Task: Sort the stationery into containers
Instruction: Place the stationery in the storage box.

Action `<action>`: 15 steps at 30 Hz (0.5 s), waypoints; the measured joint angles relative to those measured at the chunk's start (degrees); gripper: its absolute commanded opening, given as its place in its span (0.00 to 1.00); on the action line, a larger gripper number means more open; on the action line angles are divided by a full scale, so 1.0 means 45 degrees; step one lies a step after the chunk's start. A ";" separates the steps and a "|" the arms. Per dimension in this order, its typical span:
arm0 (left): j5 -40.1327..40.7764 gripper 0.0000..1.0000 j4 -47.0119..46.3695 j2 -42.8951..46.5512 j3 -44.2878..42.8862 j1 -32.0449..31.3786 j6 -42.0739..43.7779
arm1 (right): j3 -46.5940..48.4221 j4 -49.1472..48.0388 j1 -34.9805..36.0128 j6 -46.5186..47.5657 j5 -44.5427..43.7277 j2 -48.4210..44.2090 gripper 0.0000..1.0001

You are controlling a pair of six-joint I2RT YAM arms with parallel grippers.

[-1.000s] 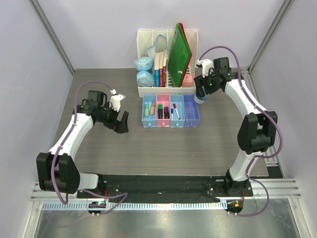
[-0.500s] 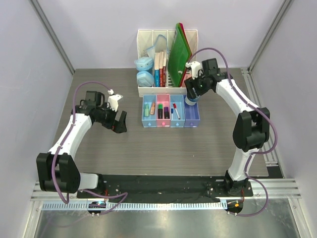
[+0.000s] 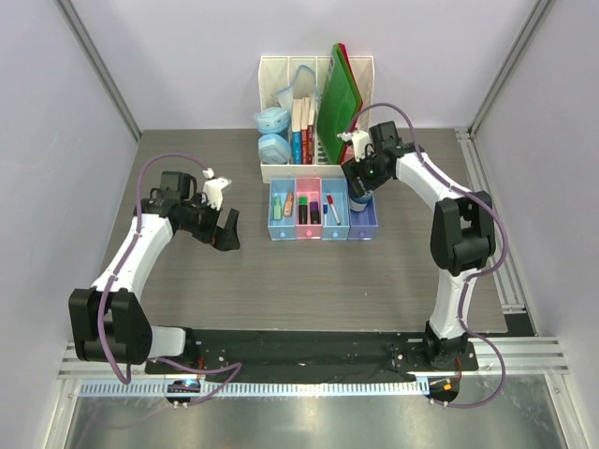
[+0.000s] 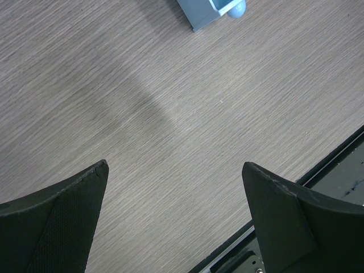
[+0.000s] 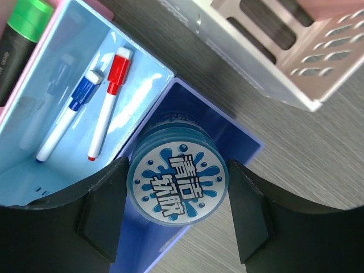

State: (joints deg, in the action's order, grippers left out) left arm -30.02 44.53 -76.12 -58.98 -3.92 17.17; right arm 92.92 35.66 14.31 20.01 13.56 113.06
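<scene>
Four trays stand in a row: light blue (image 3: 280,210), pink (image 3: 307,208), light blue (image 3: 334,208) and purple (image 3: 366,221). My right gripper (image 3: 359,193) is shut on the round blue-lidded pot (image 5: 177,183) and holds it over the purple tray (image 5: 239,139), near its far end. The light blue tray beside it (image 5: 68,68) holds a red-capped pen (image 5: 118,65) and a blue-capped pen (image 5: 85,94). A green-ended marker (image 5: 28,16) lies in the pink tray. My left gripper (image 3: 227,231) is open and empty over bare table, left of the trays; in its wrist view (image 4: 175,166) nothing lies between the fingers.
A tall white file rack (image 3: 316,70) with books and green folders (image 3: 339,94) stands just behind the trays; its slotted wall (image 5: 284,45) is close to my right gripper. Two pale blue cases (image 3: 271,133) sit at its left. A black base strip (image 3: 309,346) runs along the near edge.
My right gripper has carried the pot leftward, from beside the trays' right end to over the purple tray. My left arm has barely moved.
</scene>
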 measured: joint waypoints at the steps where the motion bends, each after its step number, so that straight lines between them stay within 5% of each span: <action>1: -0.0010 1.00 0.0000 0.0000 0.0000 0.0000 0.0000 | -0.0019 -0.0010 0.0029 0.0010 -0.0029 0.0092 0.21; 15: -0.0185 1.00 0.0010 0.0000 0.0000 0.0058 0.0005 | -0.0063 -0.0126 0.0214 0.0253 -0.0223 0.0316 0.71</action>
State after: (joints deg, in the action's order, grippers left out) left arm -30.85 44.58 -76.12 -58.98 -3.66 17.19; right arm 92.64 35.09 15.27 21.15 12.56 114.48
